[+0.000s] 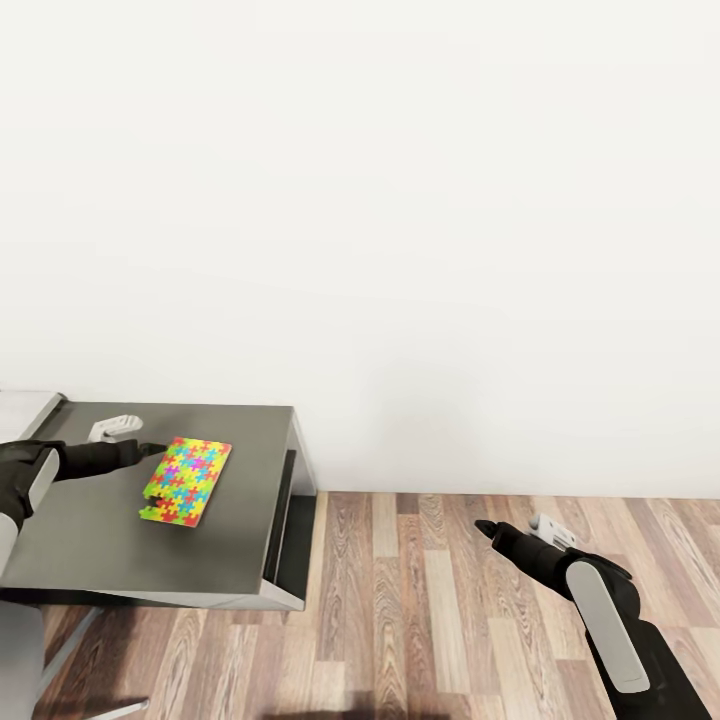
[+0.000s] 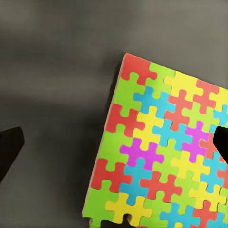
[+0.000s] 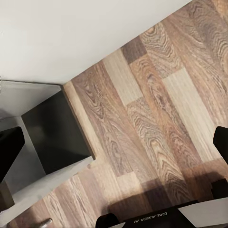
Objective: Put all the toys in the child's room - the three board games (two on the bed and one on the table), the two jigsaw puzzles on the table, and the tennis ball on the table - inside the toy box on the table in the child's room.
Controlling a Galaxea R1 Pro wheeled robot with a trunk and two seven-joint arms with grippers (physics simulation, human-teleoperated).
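One jigsaw puzzle, a thin square of yellow, red, blue and green pieces, lies flat on the dark-grey corner section of the table. My left gripper reaches in from the left and sits by the puzzle's left edge. In the left wrist view the left gripper is open, its dark fingertips wide apart, one over bare table and one over the puzzle. My right gripper hangs over the wood floor to the right of the table. The right wrist view shows this right gripper open and empty.
A plain white wall stands behind the table. Wood-plank floor stretches to the right of the table's end panel. A lighter table top adjoins at the far left. Thin metal legs show at the bottom left.
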